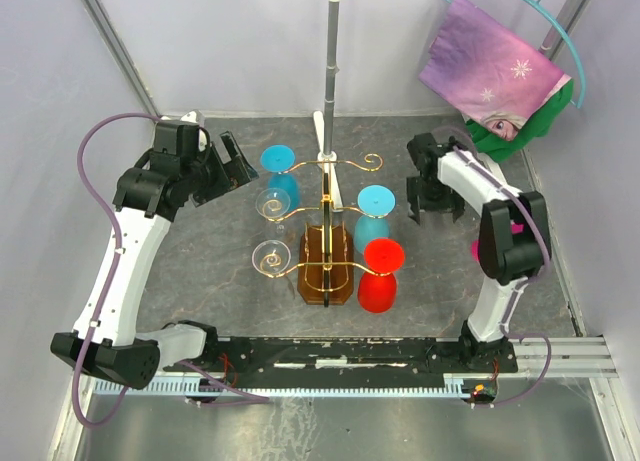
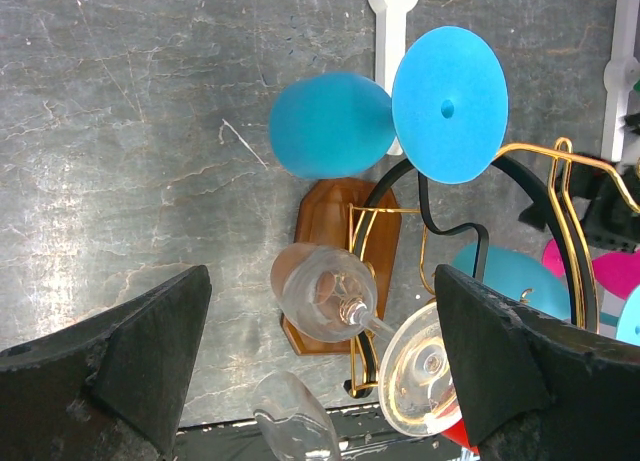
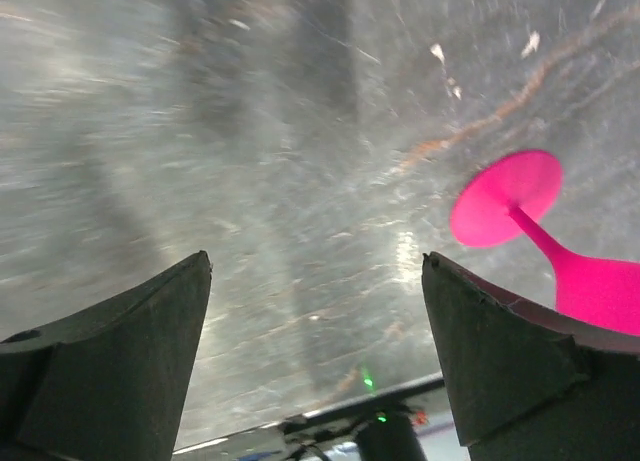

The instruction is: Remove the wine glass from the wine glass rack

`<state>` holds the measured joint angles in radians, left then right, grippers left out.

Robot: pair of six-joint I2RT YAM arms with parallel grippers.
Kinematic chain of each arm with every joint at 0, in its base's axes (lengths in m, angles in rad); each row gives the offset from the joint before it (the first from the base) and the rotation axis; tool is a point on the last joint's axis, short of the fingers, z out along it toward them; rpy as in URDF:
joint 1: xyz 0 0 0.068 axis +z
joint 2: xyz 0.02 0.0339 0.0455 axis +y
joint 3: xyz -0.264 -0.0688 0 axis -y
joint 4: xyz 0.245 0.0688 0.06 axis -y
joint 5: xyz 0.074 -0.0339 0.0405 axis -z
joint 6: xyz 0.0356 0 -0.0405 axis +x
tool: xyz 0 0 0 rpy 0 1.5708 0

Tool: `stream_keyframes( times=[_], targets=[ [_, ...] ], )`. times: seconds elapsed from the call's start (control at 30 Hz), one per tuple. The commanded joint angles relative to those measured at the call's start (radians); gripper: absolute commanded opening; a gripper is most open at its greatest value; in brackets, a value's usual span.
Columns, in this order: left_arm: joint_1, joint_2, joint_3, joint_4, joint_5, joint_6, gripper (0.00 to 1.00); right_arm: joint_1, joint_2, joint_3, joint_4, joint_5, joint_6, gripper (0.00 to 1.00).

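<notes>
The gold wire wine glass rack (image 1: 326,243) stands mid-table on its amber base (image 2: 335,251). A blue glass (image 1: 280,171), a clear glass (image 1: 272,203) and a second clear glass (image 1: 268,256) hang on its left. Another blue glass (image 1: 375,213) and a red glass (image 1: 381,273) hang on its right. My left gripper (image 1: 232,161) is open and empty, just left of the back blue glass. In the left wrist view the left gripper (image 2: 320,311) frames a clear glass (image 2: 322,293), below the blue glass (image 2: 340,121), without touching it. My right gripper (image 1: 432,209) is open and empty, right of the rack.
A pink glass (image 3: 560,251) lies on the table by the right gripper (image 3: 315,271), mostly hidden behind the right arm in the top view (image 1: 474,247). A grey upright pole (image 1: 330,71) stands behind the rack. A purple cloth (image 1: 490,71) hangs at back right.
</notes>
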<state>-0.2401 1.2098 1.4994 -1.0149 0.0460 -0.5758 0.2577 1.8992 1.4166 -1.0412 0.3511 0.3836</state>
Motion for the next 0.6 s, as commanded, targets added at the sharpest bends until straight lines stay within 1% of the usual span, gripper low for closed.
stream_keyframes(
  times=[0.0, 0.07, 0.17, 0.27, 0.3, 0.33, 0.37, 0.43, 0.47, 0.5, 0.57],
  targets=[
    [-0.002, -0.015, 0.000, 0.055, 0.011, 0.025, 0.99, 0.006, -0.123, 0.134, 0.058, -0.186, -0.004, 0.88],
    [-0.003, -0.019, -0.003, 0.059, 0.012, 0.022, 0.99, 0.006, -0.128, 0.199, 0.037, -0.233, -0.009, 0.75],
    [-0.002, -0.025, -0.001, 0.059, 0.009, 0.025, 0.99, 0.005, -0.149, 0.262, 0.045, -0.303, 0.004, 0.44],
    [-0.002, -0.031, 0.002, 0.057, 0.009, 0.026, 0.99, 0.003, -0.169, 0.291, 0.079, -0.394, 0.021, 0.13],
    [-0.002, -0.033, 0.003, 0.057, 0.011, 0.026, 0.99, 0.002, -0.174, 0.306, 0.078, -0.426, 0.031, 0.07],
    [-0.002, -0.035, 0.005, 0.057, 0.009, 0.027, 0.99, 0.002, -0.180, 0.319, 0.077, -0.456, 0.043, 0.02],
    [-0.003, -0.034, 0.009, 0.054, 0.008, 0.027, 0.99, -0.002, -0.190, 0.332, 0.077, -0.495, 0.065, 0.01],
    [-0.002, -0.031, 0.021, 0.046, 0.010, 0.027, 0.99, -0.019, -0.228, 0.351, 0.091, -0.582, 0.123, 0.01],
    [-0.002, -0.028, 0.034, 0.041, 0.013, 0.027, 0.99, -0.029, -0.250, 0.350, 0.108, -0.628, 0.159, 0.06],
    [-0.002, -0.022, 0.044, 0.038, 0.018, 0.025, 0.99, -0.038, -0.270, 0.347, 0.123, -0.673, 0.189, 0.15],
    [-0.002, -0.015, 0.061, 0.035, 0.018, 0.024, 0.99, -0.052, -0.306, 0.364, 0.106, -0.707, 0.211, 0.24]
  ],
)
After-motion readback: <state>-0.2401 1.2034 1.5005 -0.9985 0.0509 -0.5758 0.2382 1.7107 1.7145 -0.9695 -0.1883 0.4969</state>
